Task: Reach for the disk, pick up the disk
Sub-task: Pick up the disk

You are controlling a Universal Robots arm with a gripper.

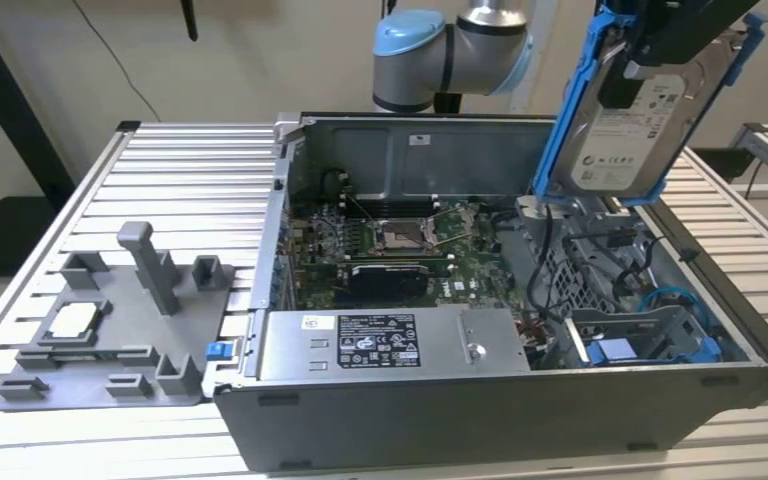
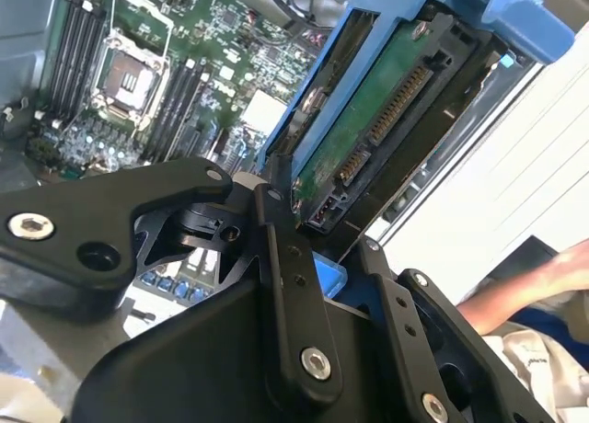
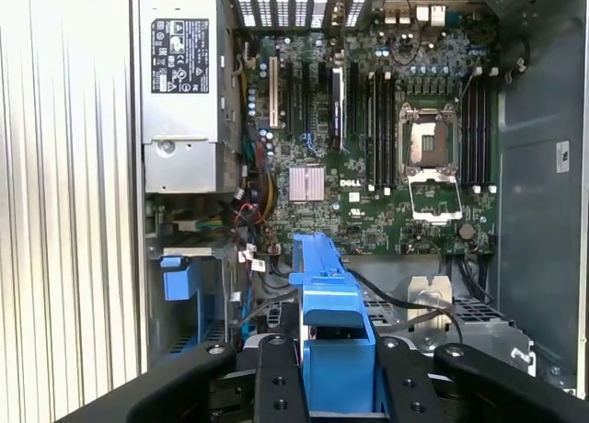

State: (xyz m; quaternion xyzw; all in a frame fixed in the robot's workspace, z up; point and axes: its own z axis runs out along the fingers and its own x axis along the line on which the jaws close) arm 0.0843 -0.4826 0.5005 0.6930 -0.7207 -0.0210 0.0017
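Observation:
The disk (image 1: 634, 125), a silver hard drive with a white label in a blue plastic frame, hangs nearly upright above the right rear of the open computer case (image 1: 491, 420). My gripper (image 1: 664, 45) is shut on its upper end. In the second wrist view the disk (image 2: 368, 120) shows its green circuit board and connector, with my black fingers (image 2: 276, 230) clamped on it. The first wrist view has the disk's blue frame end (image 3: 333, 322) between my fingers (image 3: 279, 372), well above the motherboard (image 3: 368, 156).
The case holds a power supply (image 1: 391, 342), cables and a drive cage with a blue bracket (image 1: 618, 352). A grey fixture (image 1: 104, 330) with a small silver chip (image 1: 71, 320) lies at the exterior view's left. A person's arm (image 2: 534, 285) is nearby.

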